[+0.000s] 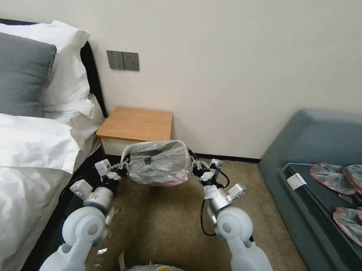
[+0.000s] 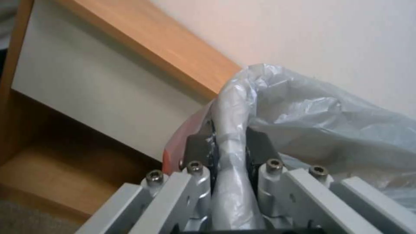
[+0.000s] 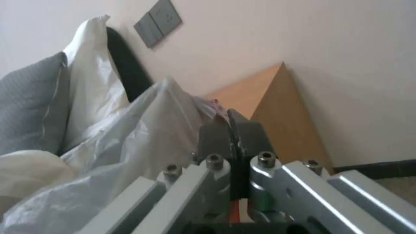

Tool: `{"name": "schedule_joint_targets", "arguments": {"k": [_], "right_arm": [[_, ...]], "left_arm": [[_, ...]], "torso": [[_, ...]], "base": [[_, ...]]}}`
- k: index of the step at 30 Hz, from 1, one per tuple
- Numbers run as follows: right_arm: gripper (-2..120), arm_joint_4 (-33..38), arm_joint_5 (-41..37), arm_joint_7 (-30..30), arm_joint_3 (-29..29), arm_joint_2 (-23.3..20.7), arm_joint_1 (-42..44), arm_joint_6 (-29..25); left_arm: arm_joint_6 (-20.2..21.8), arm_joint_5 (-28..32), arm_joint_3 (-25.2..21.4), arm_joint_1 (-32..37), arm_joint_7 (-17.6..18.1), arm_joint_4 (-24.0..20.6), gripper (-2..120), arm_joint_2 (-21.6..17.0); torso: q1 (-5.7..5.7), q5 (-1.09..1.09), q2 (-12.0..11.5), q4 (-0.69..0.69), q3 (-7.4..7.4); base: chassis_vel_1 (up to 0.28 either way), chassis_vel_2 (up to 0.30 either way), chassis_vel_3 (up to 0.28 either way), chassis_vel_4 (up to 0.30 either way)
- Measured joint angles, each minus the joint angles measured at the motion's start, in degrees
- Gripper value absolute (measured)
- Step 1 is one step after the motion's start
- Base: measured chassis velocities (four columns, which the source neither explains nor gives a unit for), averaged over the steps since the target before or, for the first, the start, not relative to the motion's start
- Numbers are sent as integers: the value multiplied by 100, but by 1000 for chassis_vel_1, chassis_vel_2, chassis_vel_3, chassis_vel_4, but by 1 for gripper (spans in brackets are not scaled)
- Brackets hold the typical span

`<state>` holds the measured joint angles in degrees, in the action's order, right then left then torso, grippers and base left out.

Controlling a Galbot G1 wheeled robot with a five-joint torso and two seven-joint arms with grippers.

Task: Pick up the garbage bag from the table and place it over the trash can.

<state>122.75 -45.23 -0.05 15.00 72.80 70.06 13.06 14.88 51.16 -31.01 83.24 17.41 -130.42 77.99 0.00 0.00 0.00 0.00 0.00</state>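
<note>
The garbage bag (image 1: pixel 158 162), crinkly translucent grey with a pinkish-red rim, hangs stretched between my two grippers just in front of the table (image 1: pixel 137 124). My left gripper (image 1: pixel 119 168) is shut on the bag's left edge; up close a bunched fold of the bag (image 2: pixel 232 130) is pinched between its fingers. At the bag's right edge my right gripper (image 1: pixel 198 165) is shut on the plastic (image 3: pixel 143 130). The table's orange-brown top is bare. The trash can is out of view.
A bed with white sheets (image 1: pixel 14 153) and pillows (image 1: pixel 65 67) borders the left. A grey-blue sofa (image 1: pixel 322 141) on the right holds several more bags (image 1: pixel 353 176). Carpet (image 1: pixel 165 222) lies open between them. A wall switch panel (image 1: pixel 123 60) sits above the table.
</note>
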Motion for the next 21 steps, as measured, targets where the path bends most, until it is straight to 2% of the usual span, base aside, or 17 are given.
{"name": "schedule_joint_targets", "arguments": {"k": [21], "right_arm": [[0, -743, 647, -538, 21, 146, -160, -463]], "left_arm": [[201, 535, -184, -49, 74, -219, 8, -50]], "torso": [[0, 0, 0, 1, 0]], "base": [[0, 0, 0, 0]]}}
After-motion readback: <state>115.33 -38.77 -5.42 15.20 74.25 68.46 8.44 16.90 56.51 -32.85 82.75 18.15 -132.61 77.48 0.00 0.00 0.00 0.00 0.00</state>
